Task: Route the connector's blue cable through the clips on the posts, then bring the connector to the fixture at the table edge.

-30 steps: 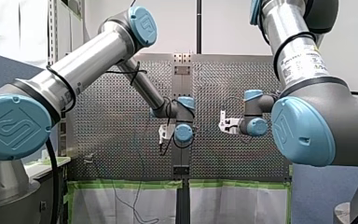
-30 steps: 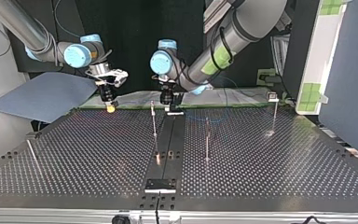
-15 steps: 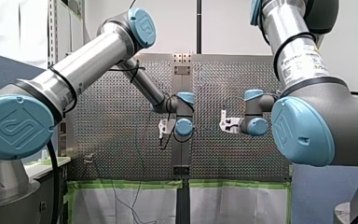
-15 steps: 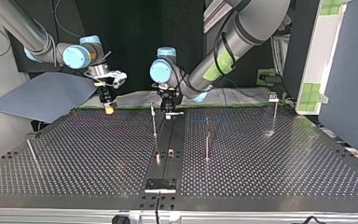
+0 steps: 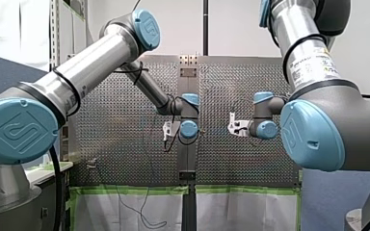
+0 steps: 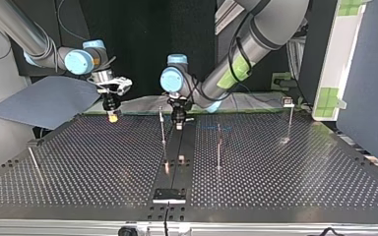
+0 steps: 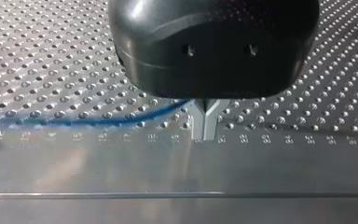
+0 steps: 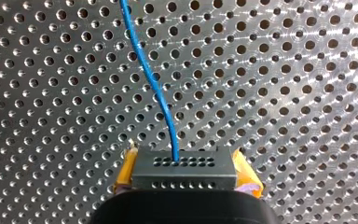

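A black connector (image 8: 184, 168) sits between the yellow pads (image 8: 127, 170) of my right gripper (image 8: 186, 171), which is shut on it. Its blue cable (image 8: 154, 84) runs ahead over the perforated plate. In the top view my right gripper (image 6: 111, 117) hangs low at the far left of the table. My left gripper (image 7: 205, 126) is shut on the blue cable (image 7: 98, 122), just above the plate beside the smooth centre rail (image 7: 168, 168). In the top view my left gripper (image 6: 178, 124) is next to a thin post (image 6: 163, 128). Two more posts (image 6: 219, 150) (image 6: 290, 120) stand further right. The fixture (image 6: 169, 194) sits at the near table edge.
A blue-grey sheet (image 6: 44, 101) lies off the table at the top view's left. A slanted rod (image 6: 33, 162) stands near the left edge. A white panel with green tape (image 6: 332, 59) rises at the right. A small reflection shows on the centre rail.
My left gripper has drawn slightly away from the arms' side, its wrist turning. My right gripper has drifted a little to the top view's left, holding the connector throughout.
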Controlling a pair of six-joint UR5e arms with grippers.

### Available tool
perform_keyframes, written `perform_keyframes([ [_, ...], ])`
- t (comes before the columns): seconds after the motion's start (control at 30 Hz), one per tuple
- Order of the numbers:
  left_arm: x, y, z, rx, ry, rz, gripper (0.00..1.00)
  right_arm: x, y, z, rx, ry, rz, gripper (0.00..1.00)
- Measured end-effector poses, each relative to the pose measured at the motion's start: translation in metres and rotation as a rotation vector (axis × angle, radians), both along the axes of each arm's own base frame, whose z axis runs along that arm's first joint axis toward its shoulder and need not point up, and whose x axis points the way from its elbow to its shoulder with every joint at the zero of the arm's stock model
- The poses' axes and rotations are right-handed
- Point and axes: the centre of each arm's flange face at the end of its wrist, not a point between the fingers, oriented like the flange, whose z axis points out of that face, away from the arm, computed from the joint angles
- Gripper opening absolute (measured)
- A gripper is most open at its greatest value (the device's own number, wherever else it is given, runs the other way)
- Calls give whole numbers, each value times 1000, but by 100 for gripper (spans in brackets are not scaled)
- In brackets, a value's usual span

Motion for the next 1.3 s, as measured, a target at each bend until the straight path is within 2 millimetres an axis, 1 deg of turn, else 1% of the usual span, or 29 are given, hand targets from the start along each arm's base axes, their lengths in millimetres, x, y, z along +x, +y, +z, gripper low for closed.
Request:
perform_keyframes([
  [0.23,8,5,3,-3,-2,0,0,6,-6,-18,23,16,10,0],
  [0.33,14,9,5,-5,-3,0,0,8,-9,-20,24,15,13,0],
  [0.5,23,13,7,-12,-5,-2,0,10,-15,-16,16,11,16,0],
  [0.57,27,13,4,-12,3,-4,0,11,-18,-15,14,10,16,0],
  [0.77,34,9,-15,1,42,1,0,12,-24,-9,6,8,17,0],
  [0.83,38,8,-17,-1,47,3,0,13,-27,-7,3,6,17,0],
  [1.0,46,3,-9,-14,33,5,0,14,-33,-1,-3,2,16,0],
  [1.13,48,0,-5,-19,25,5,0,15,-39,3,-6,1,17,0],
  [1.3,48,-1,-4,-21,20,7,0,16,-43,2,-5,1,18,0],
])
